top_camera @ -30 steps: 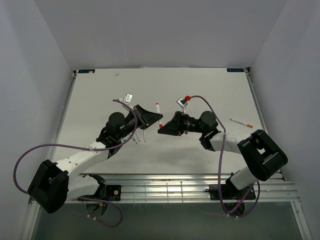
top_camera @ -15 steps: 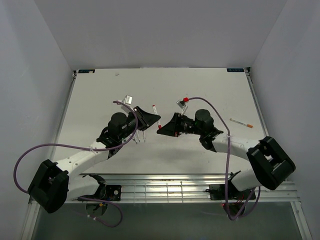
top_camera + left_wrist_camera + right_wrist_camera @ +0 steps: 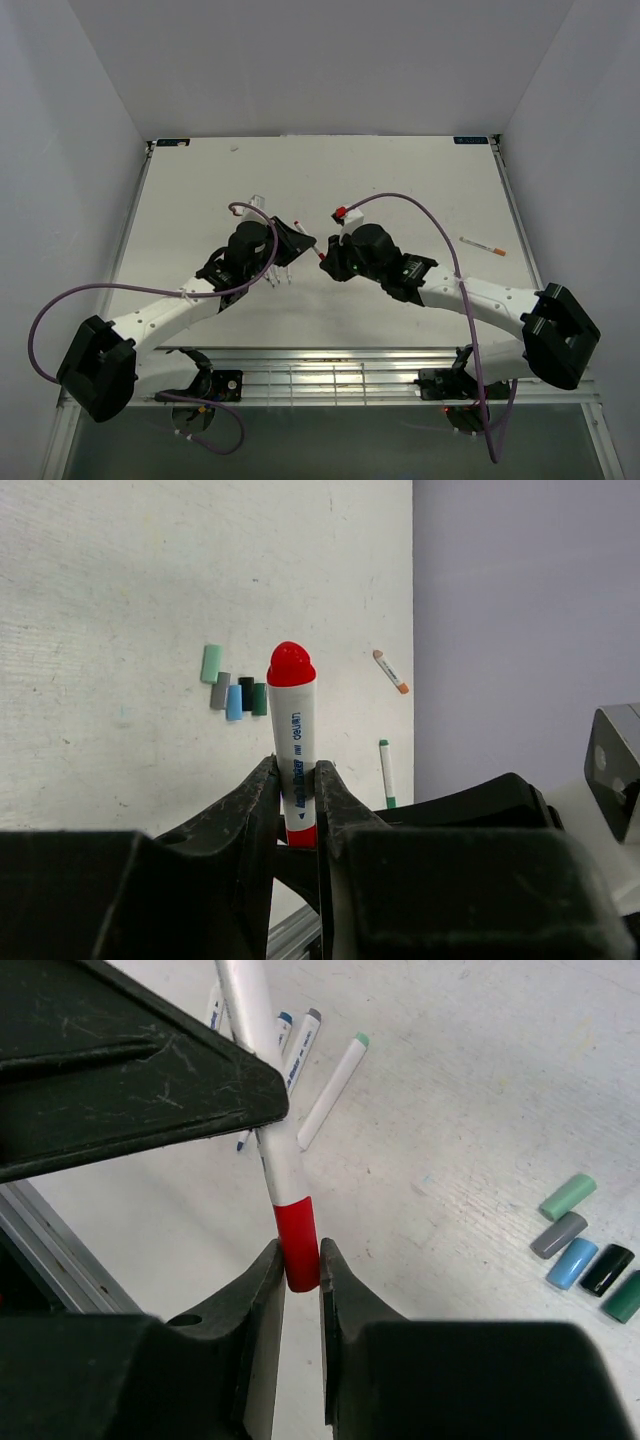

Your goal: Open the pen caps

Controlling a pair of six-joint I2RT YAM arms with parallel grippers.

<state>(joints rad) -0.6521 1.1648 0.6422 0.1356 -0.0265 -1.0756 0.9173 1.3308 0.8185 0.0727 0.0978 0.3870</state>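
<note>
A white marker pen (image 3: 297, 730) with a rounded red far end (image 3: 291, 665) stands pinched between the fingers of my left gripper (image 3: 297, 770), which is shut on its barrel. The red pen cap (image 3: 298, 1240) on the pen's other end sits between the fingers of my right gripper (image 3: 300, 1252), which is shut on it. In the top view the two grippers meet at mid-table, the left gripper (image 3: 304, 241) against the right gripper (image 3: 327, 263), with the white barrel between them. The cap still sits on the barrel.
Several loose caps (image 3: 588, 1250) in green, grey, blue and black lie in a cluster on the table (image 3: 420, 170). Uncapped white pens (image 3: 335, 1080) lie beside the left arm. An orange-tipped pen (image 3: 483, 245) lies at the right, and a green-tipped one (image 3: 386, 772) near it.
The right gripper has turned in place at the left gripper and its jaws have shut on the pen's red cap. The left gripper has kept hold of the barrel.
</note>
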